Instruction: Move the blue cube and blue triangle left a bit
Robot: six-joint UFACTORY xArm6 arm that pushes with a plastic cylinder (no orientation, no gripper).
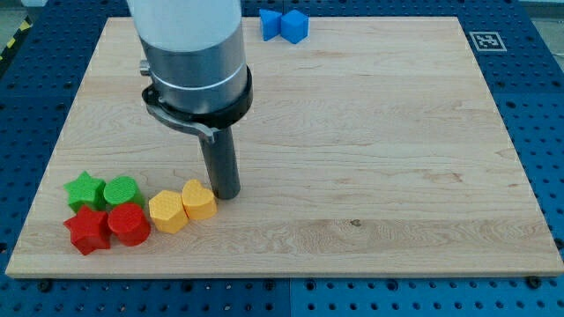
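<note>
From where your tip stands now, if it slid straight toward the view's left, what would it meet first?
My tip stands just right of the yellow heart, so that would be met first, almost at once, with the yellow hexagon behind it. Whether tip and heart already touch is unclear. The blue cube and blue triangle lie far off at the view's top.

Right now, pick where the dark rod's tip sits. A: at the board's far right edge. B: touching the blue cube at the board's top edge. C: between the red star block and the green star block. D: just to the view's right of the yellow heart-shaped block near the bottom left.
D: my tip stands just to the view's right of the yellow heart-shaped block, far from the blue cube and blue triangle at the view's top.
</note>
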